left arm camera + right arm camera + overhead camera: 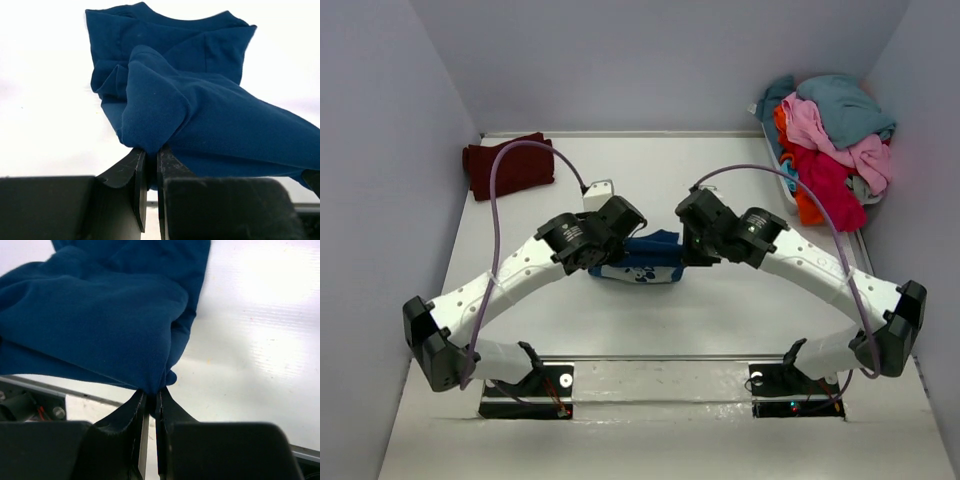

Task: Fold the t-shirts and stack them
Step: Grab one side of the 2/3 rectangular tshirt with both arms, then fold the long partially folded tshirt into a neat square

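**Item 1: your left gripper** (pixel 148 156). Its black fingers (pixel 131 180) are drawn to a narrow slit and pinch a fold of the navy blue soft cloth t-shirt (pixel 200 115). The cloth rises straight out of the fingertips and bunches above and ahead of them. The collar end lies farthest beyond the tips, and a broad sweep of fabric runs off to the right of the fingers.

**Item 2: your right gripper** (pixel 150 396). These fingers are also nearly closed, clamped on another fold of the same navy shirt. The cloth billows up and to the left of the fingertips. To their right you see only the bare white table (pixel 260 340).

**Item 3: the navy shirt from above.** It sits gathered between your two sets of fingers, touching both. A white-and-pale-blue print shows on the side nearer the arm bases. You cannot tell whether its lower edge rests on the table.

**Item 4: dark maroon folded cloth t-shirt** (pixel 508 165). It lies well apart from the left fingers, beyond them and off to their left.

**Item 5: loose heap of teal, pink, red and orange t-shirts** (pixel 830 150). It lies well apart from the right fingers, beyond them and off to their right.
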`<state>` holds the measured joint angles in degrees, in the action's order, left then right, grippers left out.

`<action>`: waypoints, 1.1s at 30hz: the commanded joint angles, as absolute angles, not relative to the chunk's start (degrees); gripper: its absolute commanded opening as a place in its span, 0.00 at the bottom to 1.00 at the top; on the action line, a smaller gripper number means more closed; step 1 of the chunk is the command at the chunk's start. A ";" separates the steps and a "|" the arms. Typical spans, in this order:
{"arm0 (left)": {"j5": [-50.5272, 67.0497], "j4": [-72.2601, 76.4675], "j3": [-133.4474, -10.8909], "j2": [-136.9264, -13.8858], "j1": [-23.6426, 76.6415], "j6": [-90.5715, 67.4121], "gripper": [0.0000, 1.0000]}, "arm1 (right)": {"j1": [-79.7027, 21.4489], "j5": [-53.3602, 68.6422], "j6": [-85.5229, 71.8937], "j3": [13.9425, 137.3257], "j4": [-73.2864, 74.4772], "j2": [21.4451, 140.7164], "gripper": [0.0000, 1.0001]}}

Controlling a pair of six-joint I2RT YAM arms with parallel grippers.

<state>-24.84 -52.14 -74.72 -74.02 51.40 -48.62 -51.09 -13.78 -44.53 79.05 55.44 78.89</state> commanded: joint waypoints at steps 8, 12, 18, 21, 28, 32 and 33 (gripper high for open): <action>-33.58 -53.35 -79.63 -85.24 48.78 -43.07 0.06 | -50.80 -19.51 -41.31 82.44 55.38 89.38 0.08; -33.14 -52.03 -80.68 -88.94 47.72 -42.10 0.06 | -50.80 -21.00 -40.87 84.63 54.40 92.98 0.09; -30.77 -48.87 -81.39 -93.15 41.49 -39.82 0.06 | -48.35 -21.45 -38.59 91.22 54.06 100.98 0.09; -30.50 -47.55 -82.00 -95.62 38.77 -38.06 0.06 | -47.29 -21.18 -36.83 95.09 53.96 105.19 0.09; -28.48 -43.42 -83.93 -103.26 35.77 -35.33 0.06 | -44.92 -19.25 -35.68 101.50 53.96 113.72 0.09; -27.95 -42.19 -86.13 -108.10 34.63 -34.19 0.06 | -43.78 -18.63 -34.89 103.71 53.96 116.98 0.09; -27.60 -42.10 -86.65 -109.76 34.63 -33.84 0.06 | -43.77 -18.63 -34.72 104.06 53.96 117.50 0.09</action>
